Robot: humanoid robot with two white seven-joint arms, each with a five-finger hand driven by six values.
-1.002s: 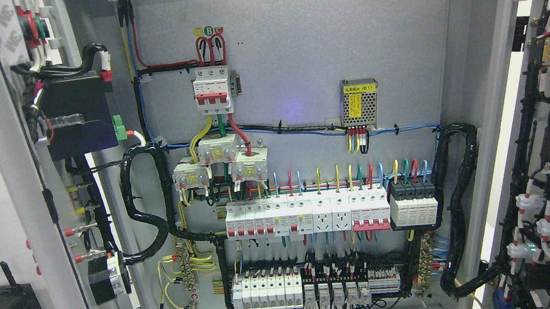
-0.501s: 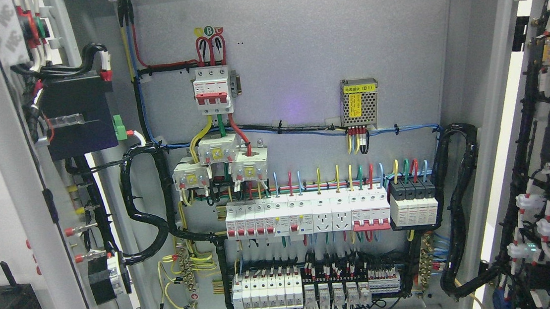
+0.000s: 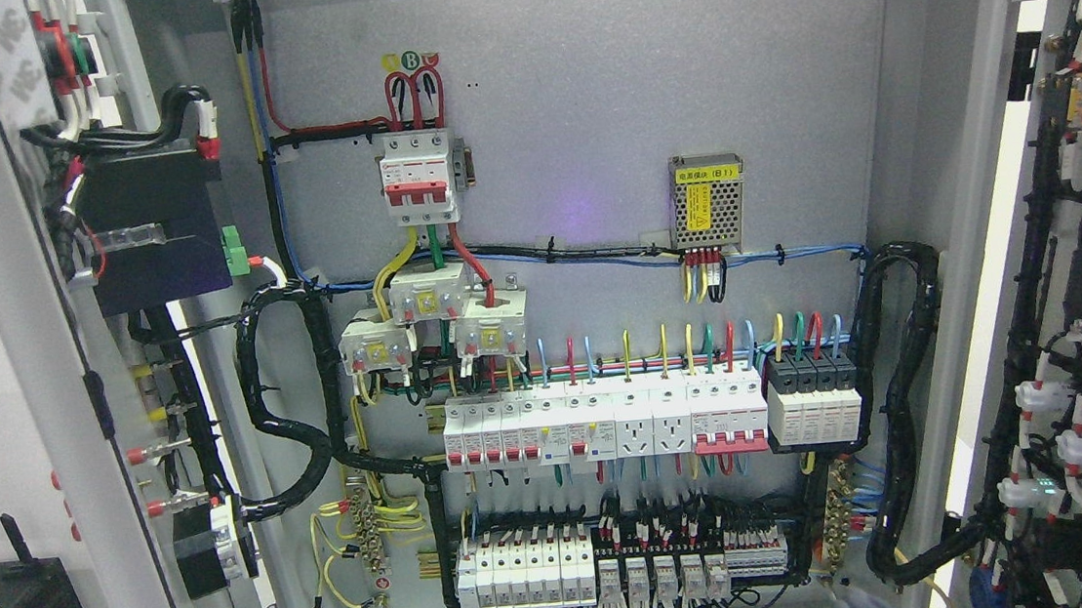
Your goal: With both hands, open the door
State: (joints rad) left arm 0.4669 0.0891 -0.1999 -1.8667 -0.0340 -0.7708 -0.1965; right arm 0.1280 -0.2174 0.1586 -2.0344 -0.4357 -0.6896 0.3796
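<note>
Only a blurred bit of one hand shows at the bottom edge of the head view, so the hands' pose and whether the fingers are open or closed cannot be told. Both doors stand swung wide: the left door (image 3: 43, 318) fills the left edge, the right door (image 3: 1079, 296) the right edge, each carrying wired parts inside. Between them the cabinet's back panel (image 3: 581, 95) holds breakers (image 3: 600, 421) and cable bundles.

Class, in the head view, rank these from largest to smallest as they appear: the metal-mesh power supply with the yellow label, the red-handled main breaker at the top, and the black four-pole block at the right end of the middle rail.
1. Red-handled main breaker
2. Black four-pole block, only slightly smaller, nearly a tie
3. Metal-mesh power supply
All three sit on the same back panel, so distance hardly skews this.
</note>
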